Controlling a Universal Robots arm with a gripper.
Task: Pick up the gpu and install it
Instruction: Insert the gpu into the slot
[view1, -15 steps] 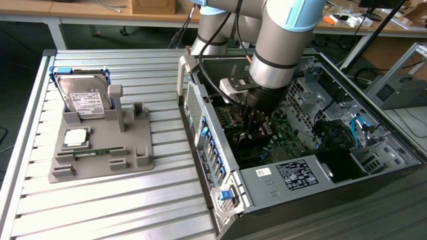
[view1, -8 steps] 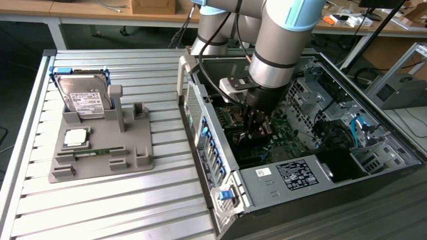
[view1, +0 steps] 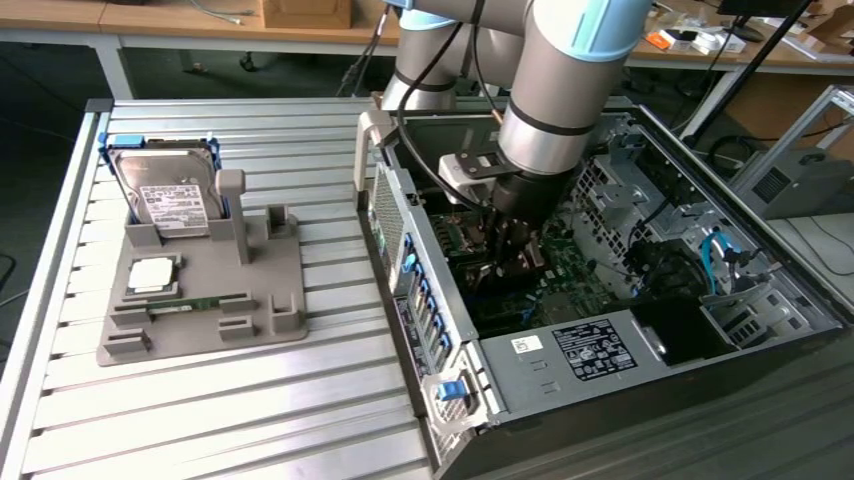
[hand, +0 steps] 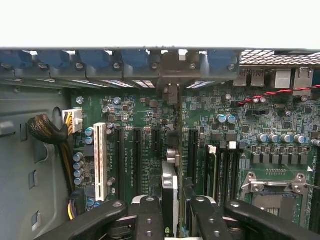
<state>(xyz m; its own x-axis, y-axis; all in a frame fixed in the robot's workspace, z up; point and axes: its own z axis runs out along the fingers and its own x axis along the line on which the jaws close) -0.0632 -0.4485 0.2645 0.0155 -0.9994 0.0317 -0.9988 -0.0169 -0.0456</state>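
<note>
The arm (view1: 567, 90) was seen descending from the upper centre of the exterior view, its wrist pointed straight down. The gripper (view1: 514, 262) was held low near the middle of that frame. In the wrist view, the black fingers (hand: 150, 220) were set close together at the lower centre, clamped on a thin upright card.

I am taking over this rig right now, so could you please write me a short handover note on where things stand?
End effector: shut on the gpu, held edge-on deep inside the open computer case.
gpu: above the motherboard, lined up over the black expansion slots; whether it is seated cannot be told.
Done: gpu picked up and carried into the case.
Left: seating it.
Hard drive and memory stick sit on the grey holder outside.
</note>
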